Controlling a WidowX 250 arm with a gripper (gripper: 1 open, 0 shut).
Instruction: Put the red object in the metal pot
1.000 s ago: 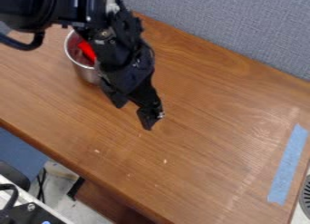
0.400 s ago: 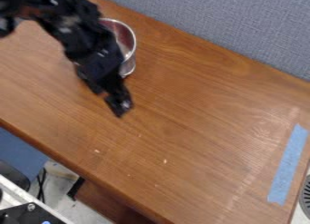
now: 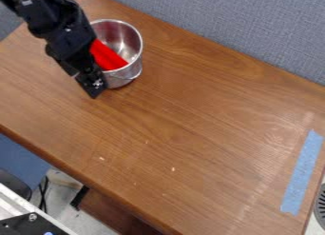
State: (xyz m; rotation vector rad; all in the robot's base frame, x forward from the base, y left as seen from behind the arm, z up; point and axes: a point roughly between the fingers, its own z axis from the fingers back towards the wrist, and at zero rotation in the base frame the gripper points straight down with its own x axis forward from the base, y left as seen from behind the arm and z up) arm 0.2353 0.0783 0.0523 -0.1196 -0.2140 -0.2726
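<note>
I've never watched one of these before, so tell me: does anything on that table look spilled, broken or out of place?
Nothing stands out. The red object lies inside the metal pot, which stands upright on the wooden table. A strip of blue tape lies flat near the right edge, with no spill or damage visible.

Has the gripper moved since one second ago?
Yes. The gripper has gone left and up in the picture, from the middle of the table to the left side of the metal pot.
</note>
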